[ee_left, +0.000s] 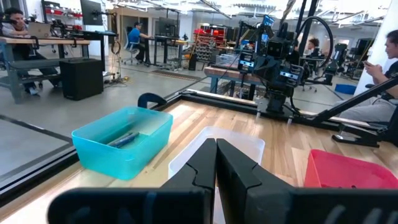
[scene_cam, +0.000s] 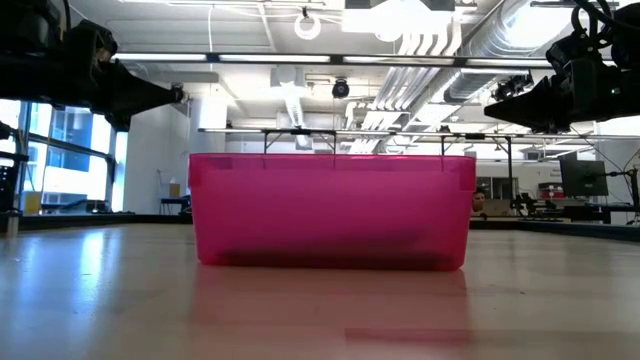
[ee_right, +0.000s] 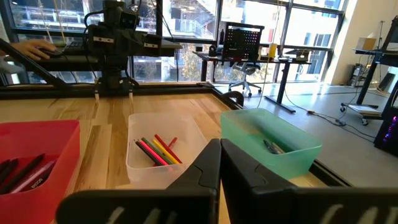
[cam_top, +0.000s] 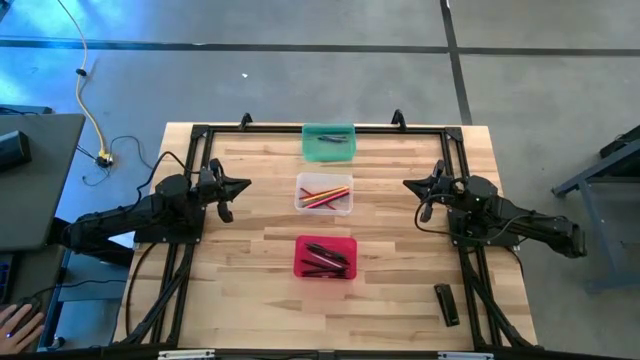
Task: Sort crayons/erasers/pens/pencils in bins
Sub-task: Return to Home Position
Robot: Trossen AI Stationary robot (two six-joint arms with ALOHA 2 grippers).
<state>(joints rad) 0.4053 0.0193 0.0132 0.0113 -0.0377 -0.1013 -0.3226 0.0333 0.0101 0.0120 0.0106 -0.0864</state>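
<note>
Nearest the low camera stood the red bin [scene_cam: 330, 210]. Its wall filled the middle of that view, and it sat flat on the desk [scene_cam: 100, 300]. From above we saw that it was one of three tubs standing in a line down the middle of the desk. The red one was closest to that camera, the clear bin [cam_top: 300, 193] came next, and the teal bin [cam_top: 328, 128] stood at the far edge. None of them touched another.

Several black pens [cam_top: 325, 262] lay in the red bin, roughly side by side. The pencils [ee_right: 158, 151], in red, pink, yellow and green, lay in the clear bin, bunched together and slanted across its floor. The teal bin held some dark sticks [ee_right: 272, 147], and we could not tell what kind they were.

The left hand [cam_top: 243, 185] hung above the desk on the clear bin's left, well apart from it and pointing toward it. Its fingers were clenched tip to tip on nothing. The right hand [cam_top: 408, 185] hung opposite on the bin's other side, just as far off. It was likewise clenched and empty.

A flat black oblong [cam_top: 447, 304] lay alone on the desk, near the corner below the right arm and well away from the tubs.
</note>
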